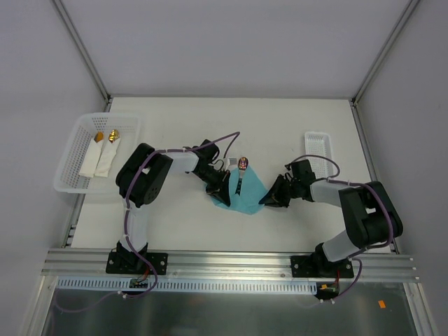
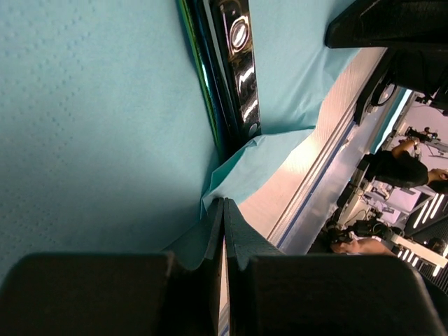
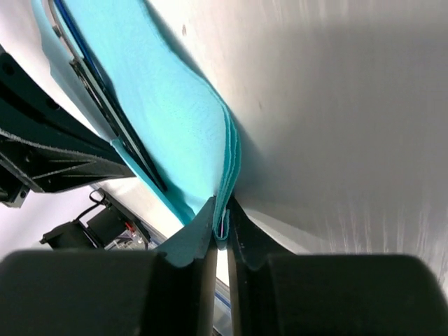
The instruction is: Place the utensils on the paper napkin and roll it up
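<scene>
Two pinches are set, one per arm. Left jaws are together on the left side of the paper napkin point(image 1: 248, 197). Right jaws are clamped on the stacked plies of its right edge, which is still down at bench point(image 1: 175, 224) level.

Step in hand, by my reading: starting the roll.
- Carry the right edge low and level over the utensils point(image 1: 240, 180).
- Move both pinches together so the paper neither tears nor drags the cutlery askew.
- Hold tension light.
- Risk: plies slipping apart at the right pinch.

Napkin: mid-bench between the arms. Teal, thin and limp, with a faint embossed grain and several layers showing at the right edge.

Utensils: lying along the napkin, handles dark and mirror-bright. The purplish-pink head points to the far edge and appears to reach past the paper.

Far-left corner: white mesh basket point(image 1: 66, 178) with two white napkin rolls point(image 1: 101, 157), gold tips showing. Far right: small white tray point(image 1: 318, 143).
</scene>
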Robot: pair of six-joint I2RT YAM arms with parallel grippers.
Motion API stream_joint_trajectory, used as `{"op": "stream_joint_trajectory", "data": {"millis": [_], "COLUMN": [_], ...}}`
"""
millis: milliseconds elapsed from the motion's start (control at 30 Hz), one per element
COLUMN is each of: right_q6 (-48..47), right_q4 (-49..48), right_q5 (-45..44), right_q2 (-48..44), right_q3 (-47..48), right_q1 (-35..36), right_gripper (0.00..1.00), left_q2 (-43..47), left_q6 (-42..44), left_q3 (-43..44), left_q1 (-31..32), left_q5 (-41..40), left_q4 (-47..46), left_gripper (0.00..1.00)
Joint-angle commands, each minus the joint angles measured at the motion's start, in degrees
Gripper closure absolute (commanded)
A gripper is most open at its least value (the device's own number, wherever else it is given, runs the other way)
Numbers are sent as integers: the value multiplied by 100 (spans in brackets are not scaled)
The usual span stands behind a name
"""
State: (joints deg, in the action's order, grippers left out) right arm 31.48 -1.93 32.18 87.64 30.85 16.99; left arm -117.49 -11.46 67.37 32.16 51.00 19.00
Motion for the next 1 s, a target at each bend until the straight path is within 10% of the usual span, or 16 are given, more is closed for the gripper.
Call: {"op": "stream_joint_trajectory", "data": {"millis": [0, 300, 567, 967], "right_q6": [-441, -758, -424, -169], "right_q4": [641, 739, 28, -1080], "right_q5": [-1065, -750, -20, 429], "right_q2": [350, 1053, 1107, 1370], "right_q3": [218, 1080, 827, -307], "right_q1": [-108, -170, -170, -179], "right_gripper": [90, 96, 43, 35], "left_q2": [-125, -213, -178, -160], "left_q6": [-22, -303, -497, -620], "left_q3": [4, 4, -75, -190], "left_q1": [-114, -237, -272, -316], "left_q5": [-240, -143, -64, -38], "left_q4": [-46, -151, -388, -547], "left_gripper": [100, 100, 100, 100]}}
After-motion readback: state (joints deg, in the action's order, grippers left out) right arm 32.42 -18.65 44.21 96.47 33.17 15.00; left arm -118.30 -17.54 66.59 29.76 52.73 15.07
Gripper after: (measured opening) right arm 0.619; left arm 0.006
